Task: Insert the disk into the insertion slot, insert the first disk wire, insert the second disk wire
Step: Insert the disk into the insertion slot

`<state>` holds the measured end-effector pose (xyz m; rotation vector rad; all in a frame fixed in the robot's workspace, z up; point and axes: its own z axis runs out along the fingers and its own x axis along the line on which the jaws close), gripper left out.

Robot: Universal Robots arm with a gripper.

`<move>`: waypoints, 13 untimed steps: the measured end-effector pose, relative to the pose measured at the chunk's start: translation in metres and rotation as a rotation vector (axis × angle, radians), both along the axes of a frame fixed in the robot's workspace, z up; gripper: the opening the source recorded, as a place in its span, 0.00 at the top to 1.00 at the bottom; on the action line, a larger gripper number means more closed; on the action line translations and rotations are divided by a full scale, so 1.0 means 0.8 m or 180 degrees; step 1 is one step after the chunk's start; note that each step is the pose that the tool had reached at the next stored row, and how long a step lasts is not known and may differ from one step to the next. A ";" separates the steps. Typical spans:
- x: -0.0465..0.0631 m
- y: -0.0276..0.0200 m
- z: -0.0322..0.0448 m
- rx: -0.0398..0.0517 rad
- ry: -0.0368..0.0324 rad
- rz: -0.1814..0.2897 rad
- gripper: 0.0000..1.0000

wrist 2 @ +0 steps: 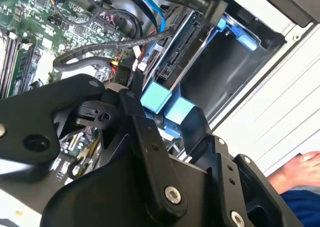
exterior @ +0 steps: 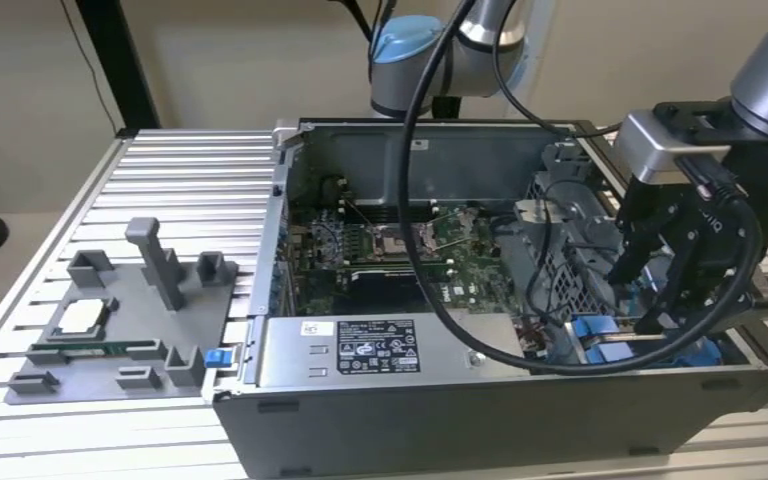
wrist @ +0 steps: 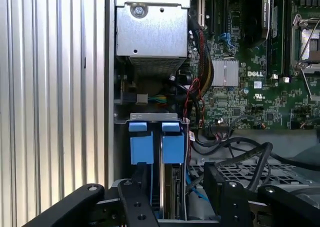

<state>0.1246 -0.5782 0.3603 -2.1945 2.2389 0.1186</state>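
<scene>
The setting is taken to be a robotics lab or test workshop. In the exterior view, an opened desktop computer case, with its motherboard laid bare, is set on a table of ribbed aluminium profiles. At nine o'clock of the case, a grey fixture plate with loose parts is laid out. At twelve o'clock, an industrial robot arm is mounted before a plain beige wall.
</scene>
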 end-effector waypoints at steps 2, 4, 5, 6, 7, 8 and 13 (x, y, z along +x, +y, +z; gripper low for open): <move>0.000 0.0000 0.0046 0.0000 0.0000 0.0000 0.00; 0.000 0.0000 0.0093 0.0000 0.0000 0.0000 0.00; 0.000 0.0000 0.0119 0.0000 0.0000 0.0000 0.00; 0.000 0.0000 0.0145 0.0000 0.0000 0.0000 0.00; 0.000 0.0000 0.0170 0.0000 0.0000 0.0000 0.00; 0.000 0.0000 0.0194 0.0000 0.0000 0.0000 0.00; 0.000 0.0000 0.0336 0.0000 0.0000 0.0000 0.00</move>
